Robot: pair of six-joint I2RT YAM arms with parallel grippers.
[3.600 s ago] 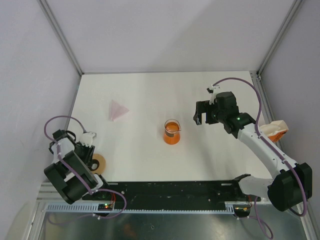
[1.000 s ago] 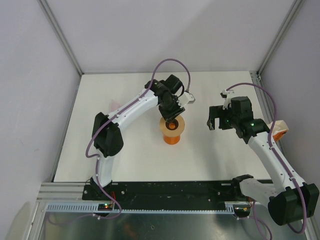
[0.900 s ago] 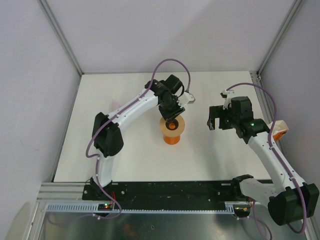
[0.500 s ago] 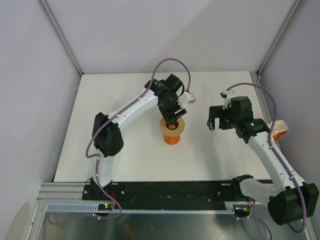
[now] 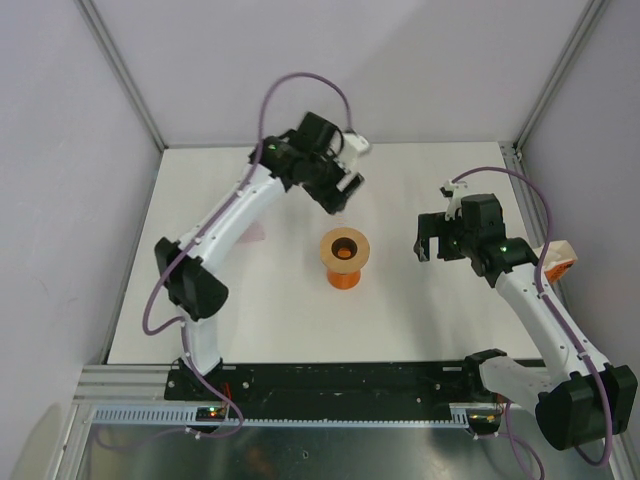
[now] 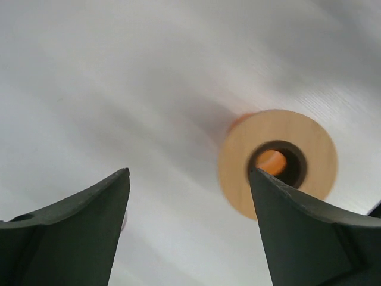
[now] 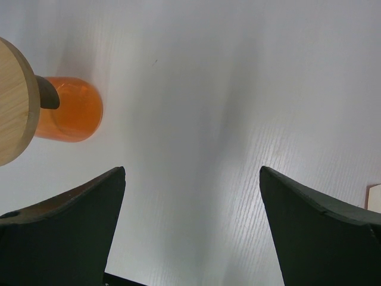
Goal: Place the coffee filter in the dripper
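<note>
1. The left gripper [image 6: 189, 179] has its jaws wide apart and holds nothing. It hangs over the table [image 5: 300, 320] just behind the dripper [image 5: 345, 262].
2. The right gripper [image 7: 191, 173] also has its jaws apart and empty, off to the dripper's right.
3. The dripper stands upright with a wooden ring [image 6: 277, 164] on its rim.
4. The coffee filter [image 5: 256, 234] lies on the table to the left, partly hidden by the left arm.
</note>
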